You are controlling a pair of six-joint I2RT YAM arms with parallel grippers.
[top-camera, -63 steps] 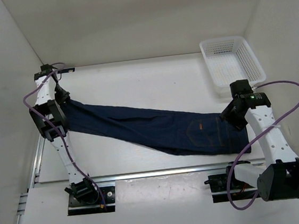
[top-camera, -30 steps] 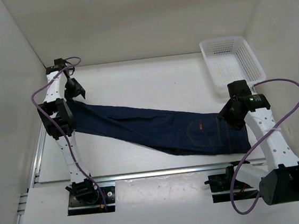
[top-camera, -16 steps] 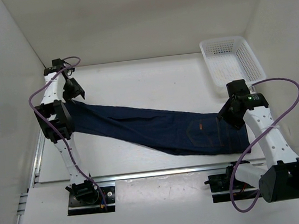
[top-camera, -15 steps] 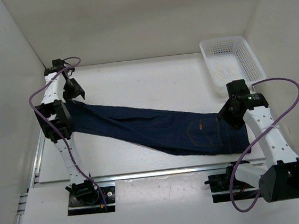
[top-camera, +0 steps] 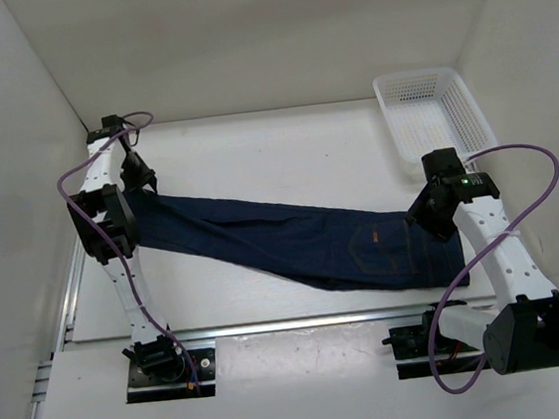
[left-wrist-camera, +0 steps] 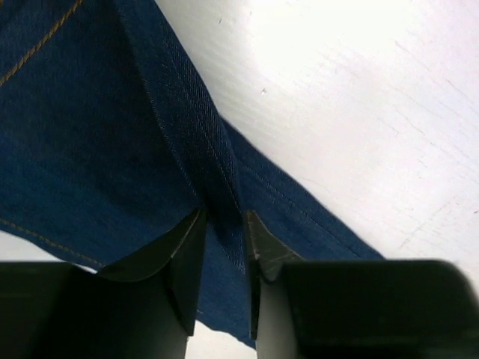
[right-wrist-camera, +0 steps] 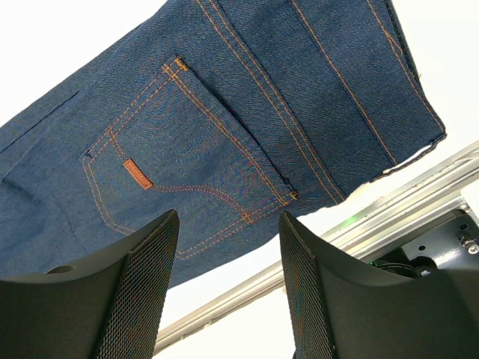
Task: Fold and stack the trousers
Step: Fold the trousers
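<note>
Top: trousers [top-camera: 303, 242] lie stretched diagonally across the table [top-camera: 282, 139], leg ends far-left, waist near-right. Basket [top-camera: 434, 113] in the far-right corner.
Left wrist: left jaws narrow, pinching a raised fold of denim.
Right wrist: right jaws wide, gripping nothing, over the back pocket [right-wrist-camera: 172, 149] by the waist.

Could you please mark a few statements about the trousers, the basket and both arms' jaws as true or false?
1. The trousers lie inside the white basket. False: they lie stretched across the table, apart from the basket.
2. The left jaws pinch a fold of the trousers. True.
3. The right jaws grip the waistband. False: they stand open, holding nothing.
4. A back pocket faces up. True.
</note>
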